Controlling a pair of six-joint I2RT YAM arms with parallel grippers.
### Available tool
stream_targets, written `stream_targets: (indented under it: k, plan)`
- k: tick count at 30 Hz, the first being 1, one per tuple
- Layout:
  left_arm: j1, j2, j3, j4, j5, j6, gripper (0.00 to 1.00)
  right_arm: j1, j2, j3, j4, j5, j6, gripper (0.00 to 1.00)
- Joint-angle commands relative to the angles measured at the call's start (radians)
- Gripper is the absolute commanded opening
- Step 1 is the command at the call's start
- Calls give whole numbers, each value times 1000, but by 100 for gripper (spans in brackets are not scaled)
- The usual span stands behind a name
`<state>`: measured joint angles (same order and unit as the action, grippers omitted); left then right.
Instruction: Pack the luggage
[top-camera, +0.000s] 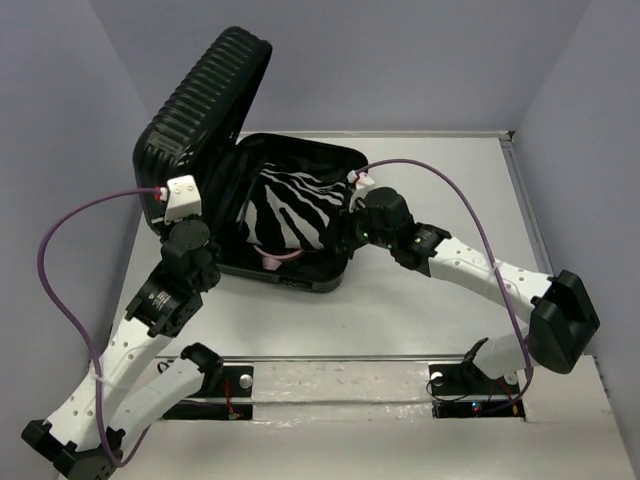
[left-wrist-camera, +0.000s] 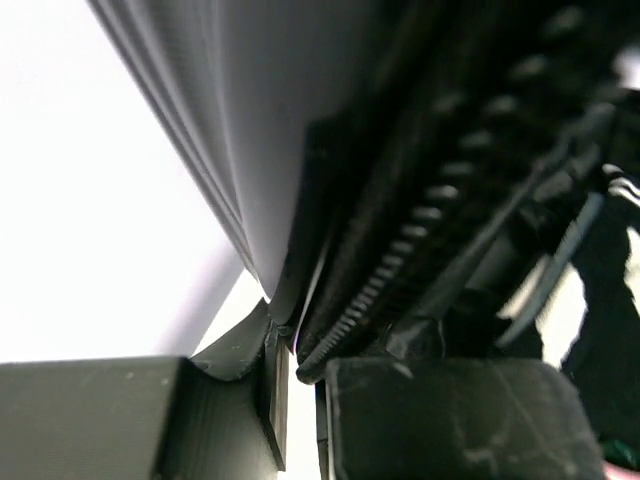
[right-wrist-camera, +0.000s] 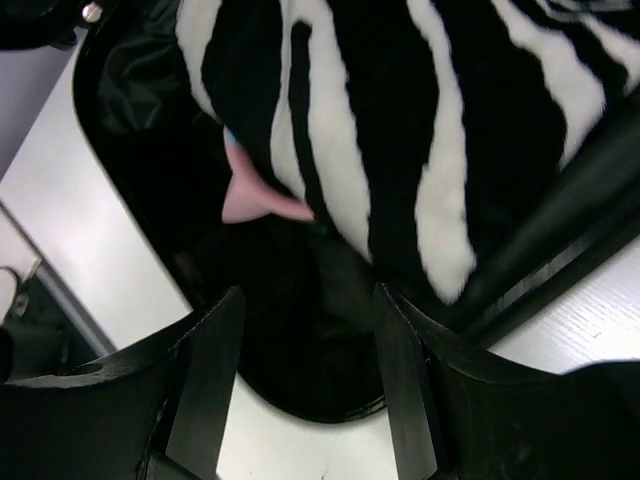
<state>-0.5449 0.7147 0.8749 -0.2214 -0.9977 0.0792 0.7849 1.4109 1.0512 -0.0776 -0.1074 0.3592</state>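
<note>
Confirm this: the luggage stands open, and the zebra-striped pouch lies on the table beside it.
One thing is wrong. The luggage does stand open, but the zebra-striped pouch lies inside its lower shell, not on the table beside it. The top external view shows this.

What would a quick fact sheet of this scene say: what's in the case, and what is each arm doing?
luggage: open on the table, lid raised
inside: zebra-striped pouch with a pink tab
left gripper: closed on the lid's zipper edge
right gripper: open, holding nothing, over the open half beside the pouch
</note>
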Motion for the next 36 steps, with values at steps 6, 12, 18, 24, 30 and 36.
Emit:
stream_targets:
  k: [6,12,18,24,30,36]
  plan:
    - [-270,110,41,-38,185,-73,6,-240,22,40,-102,387,66,51]
    - [-276,164,58,36,162,-108,6,-371,-6,-6,-211,549,21,90]
    - [-276,192,65,50,154,-119,6,-380,-257,-94,-369,721,41,87]
    - [-277,206,82,25,169,-142,6,-395,-389,-223,-563,813,230,100]
    - [-279,209,79,33,232,-145,6,-522,-203,-212,-444,626,158,100]
    - [-279,177,70,40,275,-136,6,-558,-27,-151,-386,572,106,82]
